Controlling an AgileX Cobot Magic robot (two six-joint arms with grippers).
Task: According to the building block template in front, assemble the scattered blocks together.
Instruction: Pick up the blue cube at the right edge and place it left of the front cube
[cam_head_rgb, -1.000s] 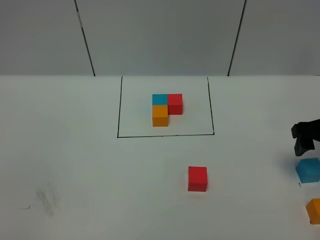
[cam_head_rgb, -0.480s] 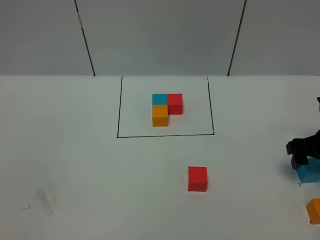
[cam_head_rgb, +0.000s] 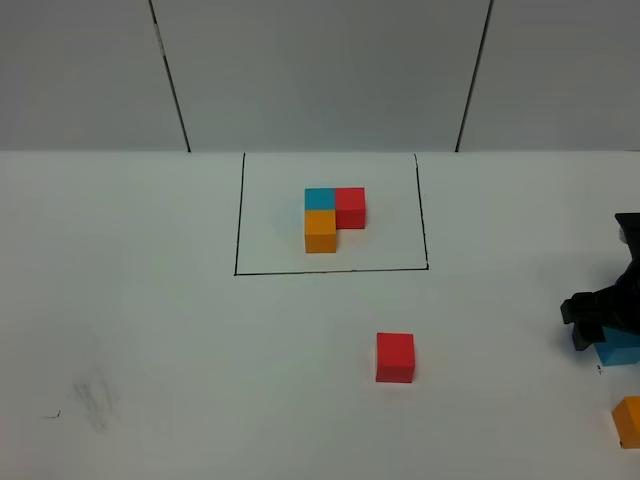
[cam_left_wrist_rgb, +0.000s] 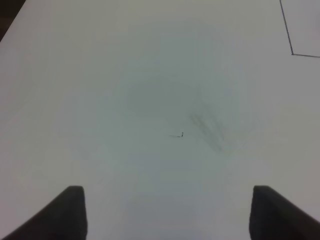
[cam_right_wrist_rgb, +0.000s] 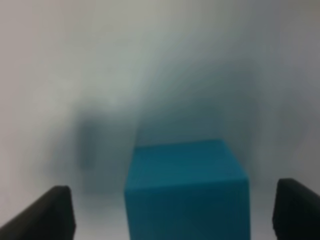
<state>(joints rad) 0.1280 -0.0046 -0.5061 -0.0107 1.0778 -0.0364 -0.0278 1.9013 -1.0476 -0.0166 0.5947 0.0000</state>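
Observation:
The template (cam_head_rgb: 334, 219) is an L of blue, red and orange cubes inside a black drawn rectangle at the back centre. A loose red cube (cam_head_rgb: 395, 357) sits on the table in front of it. A loose orange cube (cam_head_rgb: 629, 421) lies at the right edge. The loose sky-blue cube (cam_head_rgb: 619, 351) is at the right edge, mostly covered by my right gripper (cam_head_rgb: 600, 325). In the right wrist view the blue cube (cam_right_wrist_rgb: 186, 190) stands between the open fingers (cam_right_wrist_rgb: 45, 212), untouched. My left gripper (cam_left_wrist_rgb: 167, 215) is open and empty over bare table.
The white table (cam_head_rgb: 180, 330) carries a faint grey smudge (cam_head_rgb: 95, 400) at the front left, which the left wrist view (cam_left_wrist_rgb: 207, 130) shows too. A corner of the black frame line (cam_left_wrist_rgb: 290, 35) shows in the left wrist view. A grey panelled wall stands behind.
My right gripper has moved down and a little leftward, from above the blue cube to straddling it. The cubes and the left arm have not moved.

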